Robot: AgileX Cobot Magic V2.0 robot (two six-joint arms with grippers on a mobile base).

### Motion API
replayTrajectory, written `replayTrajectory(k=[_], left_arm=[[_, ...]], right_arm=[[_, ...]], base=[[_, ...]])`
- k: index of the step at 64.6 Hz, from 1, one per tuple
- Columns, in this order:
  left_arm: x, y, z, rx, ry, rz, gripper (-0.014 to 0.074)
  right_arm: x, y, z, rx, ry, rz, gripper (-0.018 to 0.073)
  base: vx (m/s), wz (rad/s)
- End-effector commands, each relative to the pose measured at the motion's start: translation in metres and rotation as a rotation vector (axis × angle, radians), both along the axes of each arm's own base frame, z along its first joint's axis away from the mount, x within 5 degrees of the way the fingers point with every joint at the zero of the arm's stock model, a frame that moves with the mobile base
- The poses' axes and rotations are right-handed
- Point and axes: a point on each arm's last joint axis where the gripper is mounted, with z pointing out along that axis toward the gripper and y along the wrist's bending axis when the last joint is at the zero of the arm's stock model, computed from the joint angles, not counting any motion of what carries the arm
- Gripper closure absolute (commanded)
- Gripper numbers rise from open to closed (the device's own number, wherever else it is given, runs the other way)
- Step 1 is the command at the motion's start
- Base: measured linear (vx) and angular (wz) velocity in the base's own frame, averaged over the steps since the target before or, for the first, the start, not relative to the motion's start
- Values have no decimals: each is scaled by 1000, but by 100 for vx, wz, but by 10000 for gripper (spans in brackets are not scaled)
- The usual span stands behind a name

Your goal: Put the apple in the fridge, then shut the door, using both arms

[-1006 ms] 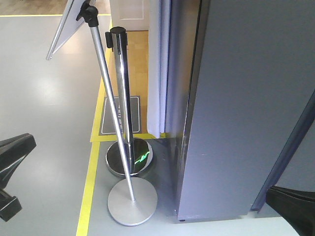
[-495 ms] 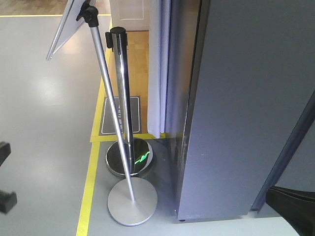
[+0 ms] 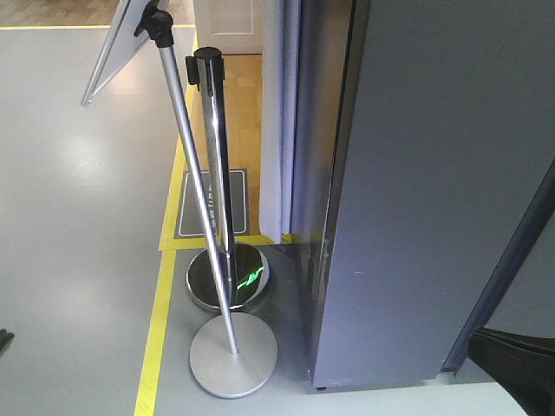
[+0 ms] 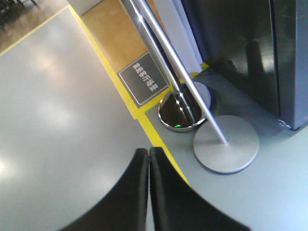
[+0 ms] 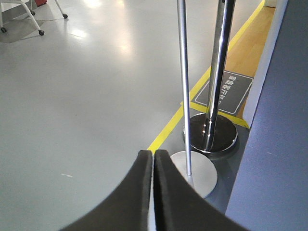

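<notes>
Grey and flat, the fridge (image 3: pixel 434 173) fills the right of the front view, its door (image 3: pixel 451 225) shut — no apple shows in any view. Two chrome poles (image 3: pixel 212 173) stand just beside it on the floor (image 3: pixel 78 217). Left hand (image 4: pixel 148 159) and right hand (image 5: pixel 153 161) — both pressed closed, empty.

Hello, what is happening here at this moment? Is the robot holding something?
Nothing is being held. Both wrist views show the left gripper and the right gripper shut with nothing between the fingers, hanging over the grey floor. No apple is in view. The dark grey fridge stands at the right with its door closed in the front view. Two chrome stanchion poles stand beside it near the yellow floor line.
</notes>
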Motion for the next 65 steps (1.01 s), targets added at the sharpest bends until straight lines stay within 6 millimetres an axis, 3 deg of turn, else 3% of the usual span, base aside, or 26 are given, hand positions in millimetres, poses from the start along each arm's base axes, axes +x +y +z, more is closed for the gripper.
replayTrajectory(k=[1, 16, 40, 52, 65], left_arm=[[3, 1, 8, -72, -23, 52, 602], [4, 3, 9, -223, -12, 146, 602], [4, 6, 9, -234, -16, 186, 602], [4, 10, 9, -512, 8, 371, 602], [4, 9, 9, -928, 61, 556, 602]], right_arm=[[3, 0, 11, 34, -47, -20, 564], [3, 0, 11, 34, -47, -20, 564], [3, 0, 11, 34, -47, -20, 564], [3, 0, 11, 34, -47, -20, 564], [3, 0, 11, 34, -47, -20, 564]], base=[[0, 0], [0, 0], [0, 0], [0, 0], [0, 0]])
